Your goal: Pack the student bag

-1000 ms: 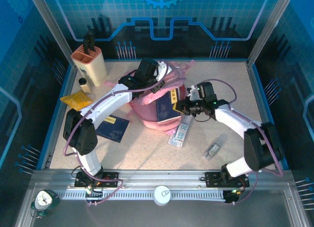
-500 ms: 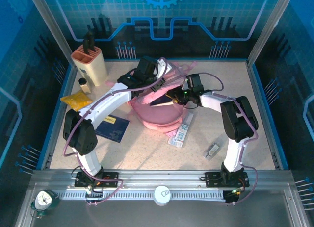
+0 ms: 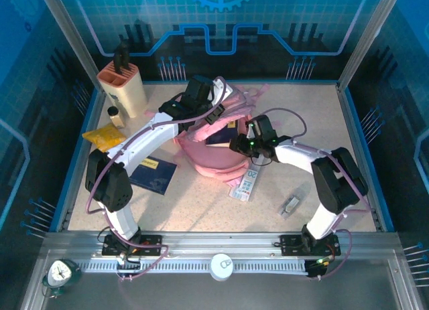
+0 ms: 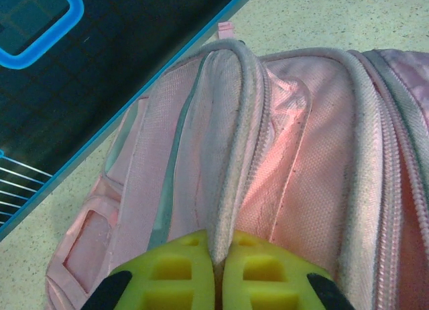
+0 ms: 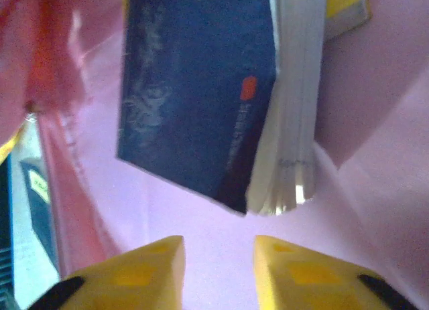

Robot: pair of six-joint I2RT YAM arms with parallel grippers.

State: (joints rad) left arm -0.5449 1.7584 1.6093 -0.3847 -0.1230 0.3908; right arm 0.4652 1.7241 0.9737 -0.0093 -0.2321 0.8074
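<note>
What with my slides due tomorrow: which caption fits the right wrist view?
Right end effector, jaws apart and empty, faces a blue book lying inside the pink student bag.

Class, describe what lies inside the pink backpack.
Inside the pink backpack lies a dark blue book, pages showing, against the pink lining. A yellow edge peeks from behind it; the book covers the rest, so what it is cannot be told.

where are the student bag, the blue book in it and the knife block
student bag [image 4: 288, 156], left wrist view, pink fabric beside the zip
blue book [image 5: 194, 102], right wrist view, middle of its cover
knife block [image 3: 129, 92], top external view, its pale side
</note>
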